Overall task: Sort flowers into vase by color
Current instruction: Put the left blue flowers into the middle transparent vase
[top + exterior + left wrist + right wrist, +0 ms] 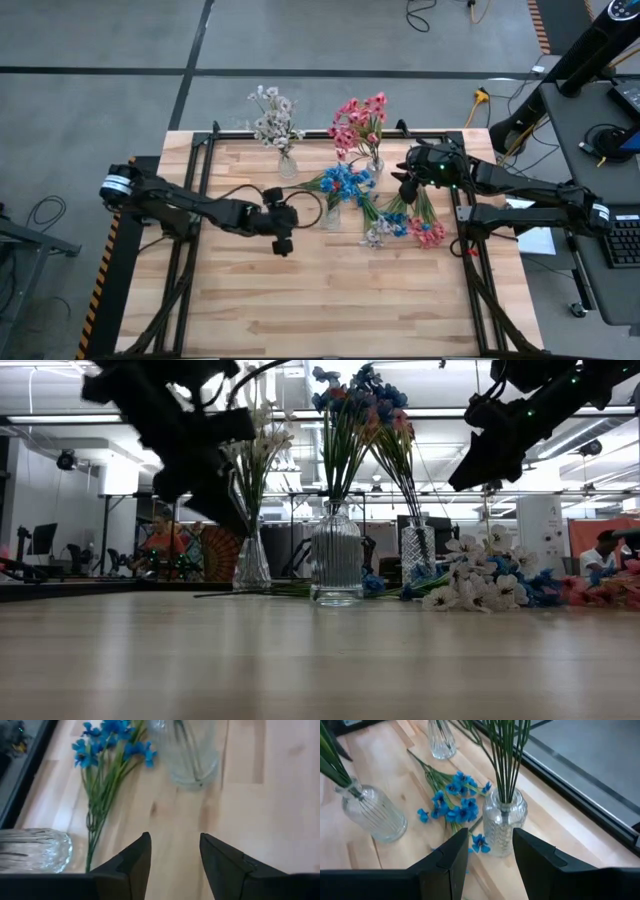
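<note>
Both grippers stand open and empty: left gripper [172,851] over bare table [330,300] near a loose blue spray [107,750], right gripper [490,851] facing a vase [504,822], probably the pink one.

Both arms reach inward over the table, left gripper [281,243] at nine o'clock, right gripper [405,187] at three, each with fingers parted and empty.

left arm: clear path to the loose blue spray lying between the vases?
Probably yes. The left gripper hangs open over bare table, the blue spray lying just ahead; only the ribbed vase beside its stem crowds it.
</note>
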### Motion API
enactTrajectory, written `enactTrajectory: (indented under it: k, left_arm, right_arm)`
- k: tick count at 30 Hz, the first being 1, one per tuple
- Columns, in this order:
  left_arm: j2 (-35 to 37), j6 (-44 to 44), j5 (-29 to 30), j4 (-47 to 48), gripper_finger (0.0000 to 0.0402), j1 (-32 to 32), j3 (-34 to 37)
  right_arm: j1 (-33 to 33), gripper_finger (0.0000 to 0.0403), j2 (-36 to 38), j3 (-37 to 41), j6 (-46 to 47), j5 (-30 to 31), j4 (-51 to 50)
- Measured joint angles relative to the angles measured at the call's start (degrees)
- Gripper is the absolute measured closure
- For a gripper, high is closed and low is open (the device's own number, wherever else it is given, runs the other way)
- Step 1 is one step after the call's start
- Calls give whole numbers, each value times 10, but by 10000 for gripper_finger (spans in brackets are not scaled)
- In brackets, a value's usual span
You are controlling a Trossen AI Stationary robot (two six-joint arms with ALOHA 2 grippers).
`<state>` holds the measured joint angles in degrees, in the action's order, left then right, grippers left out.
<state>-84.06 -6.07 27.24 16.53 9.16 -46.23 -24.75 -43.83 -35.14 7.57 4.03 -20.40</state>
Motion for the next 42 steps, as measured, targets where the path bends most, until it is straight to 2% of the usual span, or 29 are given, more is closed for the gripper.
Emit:
enactTrajectory:
  k: [4,11,15,20,23,29,37,42]
  left_arm:
    - [28,11,31,-52,272,0,65]
    - [82,33,32,-107,288,-10,154]
    - [111,83,31,-196,288,-33,197]
    - [120,116,18,-254,288,-90,235]
    - [113,118,7,-285,288,-135,253]
    - [81,113,-138,-383,288,-222,268]
    - [22,150,-144,-420,271,-243,267]
    - [-20,148,-125,-437,254,-243,269]
  right_arm:
    - [0,257,0,0,3,0,-5]
    - [0,257,0,0,7,1,-3]
    - [0,257,0,0,15,1,-3]
    - [0,257,0,0,28,1,-2]
    - [0,257,0,0,31,1,-1]
    - [0,257,-1,0,34,5,1]
    - [0,257,-1,0,45,5,1]
    - [0,257,-1,0,45,5,1]
